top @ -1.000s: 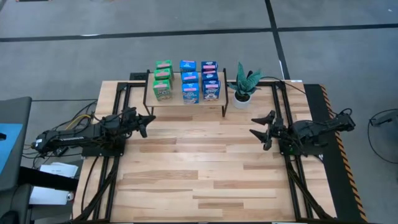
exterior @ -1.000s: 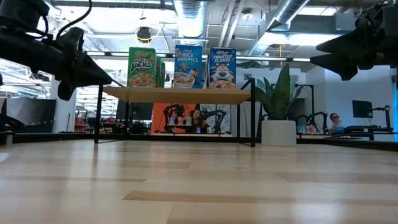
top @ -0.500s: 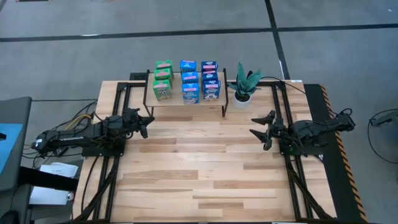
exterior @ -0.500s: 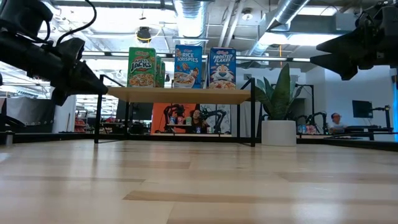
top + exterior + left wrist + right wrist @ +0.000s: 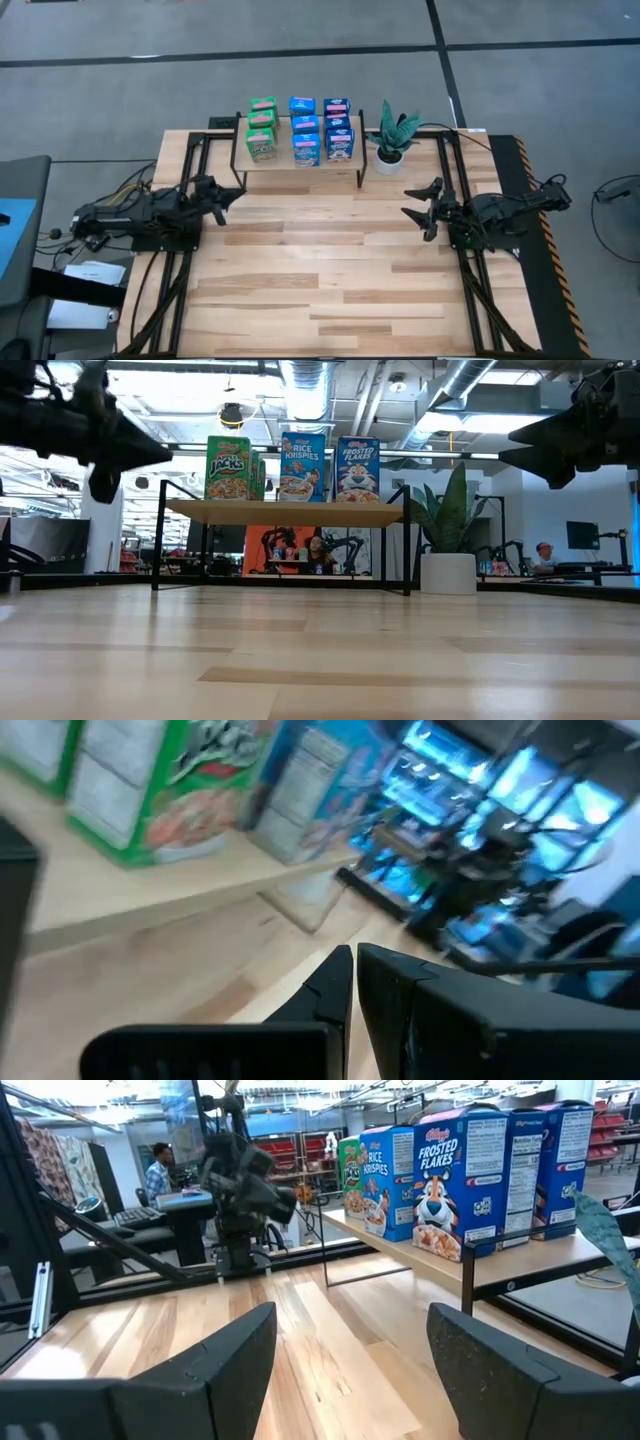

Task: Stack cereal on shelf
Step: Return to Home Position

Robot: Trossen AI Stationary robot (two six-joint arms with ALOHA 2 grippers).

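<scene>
Over the table's left side, the left gripper (image 5: 354, 965) hovers with its fingers pressed together and empty; opposite it, the right gripper (image 5: 352, 1320) hangs spread wide. From above, nine cereal boxes (image 5: 298, 130) stand upright in three columns on the shelf (image 5: 285, 512). The low view shows only three fronts, facing the arms. The shelf's length runs left to right.

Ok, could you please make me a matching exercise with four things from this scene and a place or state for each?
1 green cereal boxes
2 Frosted Flakes box
3 potted plant
4 right gripper

A open, holding nothing
B left end of the shelf
C on the table, beside the shelf
D right end of the shelf

Pairs: 1-B, 2-D, 3-C, 4-A
</scene>
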